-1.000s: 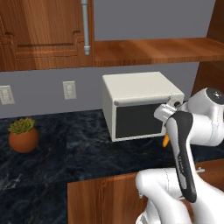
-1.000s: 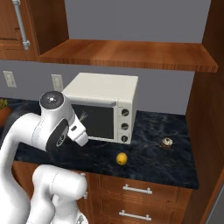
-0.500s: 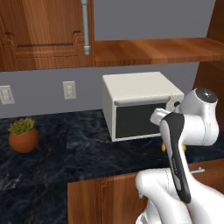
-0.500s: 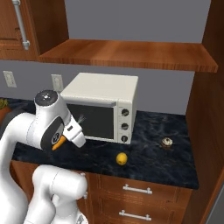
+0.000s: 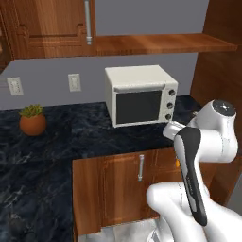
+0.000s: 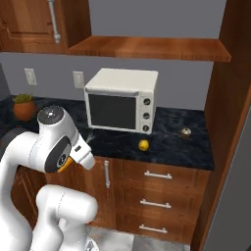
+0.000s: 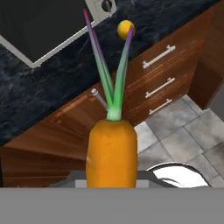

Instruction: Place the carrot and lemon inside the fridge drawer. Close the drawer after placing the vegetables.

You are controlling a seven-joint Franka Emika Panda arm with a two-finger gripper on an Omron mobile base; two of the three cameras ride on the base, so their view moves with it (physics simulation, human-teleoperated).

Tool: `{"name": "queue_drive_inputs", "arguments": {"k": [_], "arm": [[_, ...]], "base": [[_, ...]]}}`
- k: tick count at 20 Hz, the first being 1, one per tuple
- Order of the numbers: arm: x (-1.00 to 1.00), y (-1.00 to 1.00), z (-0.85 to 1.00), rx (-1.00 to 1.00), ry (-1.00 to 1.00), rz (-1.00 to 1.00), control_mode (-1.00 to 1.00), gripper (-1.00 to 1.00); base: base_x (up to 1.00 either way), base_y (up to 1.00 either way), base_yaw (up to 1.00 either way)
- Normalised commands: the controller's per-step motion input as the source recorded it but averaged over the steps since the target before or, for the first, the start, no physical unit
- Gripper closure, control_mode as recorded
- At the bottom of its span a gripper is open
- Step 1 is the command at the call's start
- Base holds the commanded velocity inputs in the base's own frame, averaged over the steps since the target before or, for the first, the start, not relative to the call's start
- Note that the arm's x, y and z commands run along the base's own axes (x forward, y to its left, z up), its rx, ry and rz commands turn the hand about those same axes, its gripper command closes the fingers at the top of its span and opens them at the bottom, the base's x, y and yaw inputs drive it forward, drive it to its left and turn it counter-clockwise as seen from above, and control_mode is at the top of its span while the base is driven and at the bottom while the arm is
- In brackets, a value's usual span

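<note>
My gripper is shut on the carrot, held out in front of the counter at about its edge height. In the hand view the fat orange carrot hides the fingertips, and its green leaves point away from the camera. An orange end of the carrot pokes out under the hand, with the leaves toward the counter. The gripper sits below the toaster oven, with a bit of orange carrot behind the forearm. The lemon lies on the dark counter in front of the oven, and the lemon shows beyond the leaves. The fridge drawer is out of view.
A white toaster oven stands at the back of the counter, with a small dark roundish thing to its right. A potted plant sits far left. Brown wooden drawers and a cabinet door are below. A tall wooden panel bounds the right.
The whole picture has shifted: the base has backed away from the counter, showing cabinets and floor. The hand, still holding the carrot, has come down from the oven front to counter-edge height.
</note>
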Motion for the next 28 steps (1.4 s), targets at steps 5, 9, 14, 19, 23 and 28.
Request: {"name": "queue_drive_inputs", "arguments": {"k": [5,9,14,19,23,28], "arm": [[0.0,0.0,0.0,0.0,0.0,0.0,1.0,1.0],[0.0,0.0,0.0,0.0,0.0,0.0,1.0,1.0],[0.0,0.0,0.0,0.0,0.0,0.0,1.0,1.0],[0.0,0.0,0.0,0.0,0.0,0.0,1.0,1.0],[0.0,0.0,0.0,0.0,0.0,0.0,1.0,1.0],[0.0,0.0,0.0,0.0,0.0,0.0,1.0,1.0]], "base": [[-1.0,-0.14,0.0],[-0.92,-0.33,-0.04],[-0.78,-0.65,-0.05],[-0.47,-1.0,-0.05],[-0.32,-1.0,-0.04],[-0.27,-1.0,-0.01]]}}
